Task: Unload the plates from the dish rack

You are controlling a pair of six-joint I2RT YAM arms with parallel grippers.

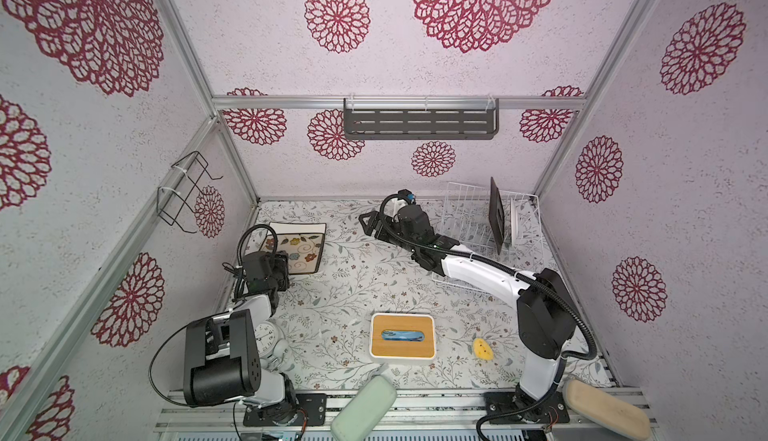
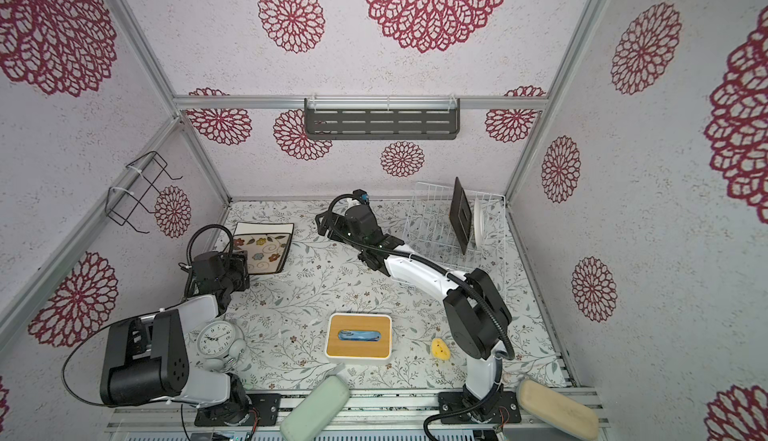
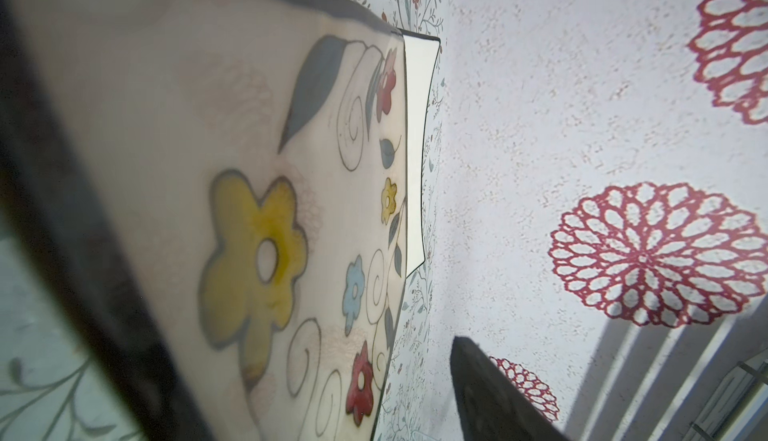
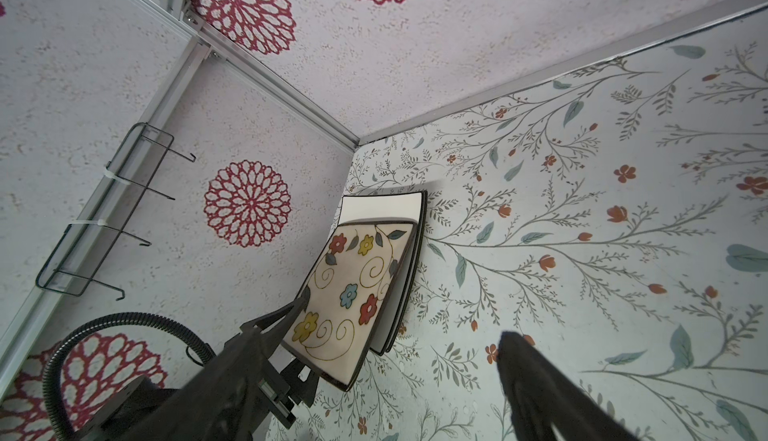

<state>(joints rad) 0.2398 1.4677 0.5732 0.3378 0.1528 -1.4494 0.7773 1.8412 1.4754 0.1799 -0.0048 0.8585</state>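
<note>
Floral tabletop [image 1: 353,276]; dark plate [image 1: 497,220] upright in rack [image 1: 465,202], facing left.

I'm making out only tiny hour numerals, too small to read, on the alarm clock [image 2: 216,337]; I'm finding no other lettering

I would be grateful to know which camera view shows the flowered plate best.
The right wrist view: nearly the whole flowered plate shows sharply, resting on other plates. The left wrist view is too close and partly blurred. Both top views show it small, its near edge hidden by the left pincer.
</note>
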